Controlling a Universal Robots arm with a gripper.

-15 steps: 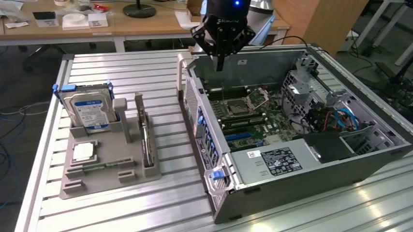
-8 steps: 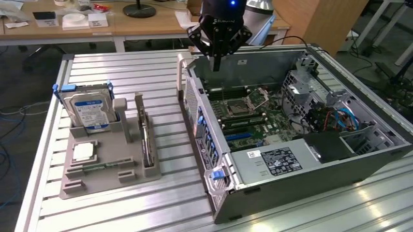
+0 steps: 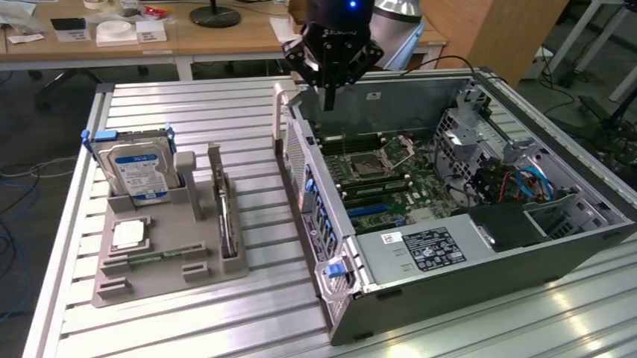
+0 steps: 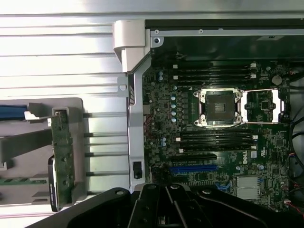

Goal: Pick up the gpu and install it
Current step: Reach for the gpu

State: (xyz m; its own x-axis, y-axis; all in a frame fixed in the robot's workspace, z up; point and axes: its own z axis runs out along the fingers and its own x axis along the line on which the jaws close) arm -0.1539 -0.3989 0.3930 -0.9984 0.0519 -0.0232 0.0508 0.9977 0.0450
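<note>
The gpu (image 3: 225,220) stands on its edge in a slot of the grey holder (image 3: 164,280) on the exterior view's left. In the wrist view the gpu (image 4: 62,154) appears edge-on as a thin green board with a dark end. My gripper (image 3: 327,103) hangs above the left side of the open computer case (image 3: 478,280), well away from the gpu, its fingers shut with nothing between them. The wrist view has the gripper (image 4: 167,192) over the motherboard (image 4: 161,102), close to the blue expansion slot (image 4: 192,168).
A silver hard drive (image 3: 139,173) with a blue-white label stands at the back of the holder. A processor chip (image 3: 130,235) and a memory stick (image 3: 149,258) lie in it. The processor socket (image 4: 221,107) stands open. Everything rests on a slatted metal table (image 3: 199,101).
</note>
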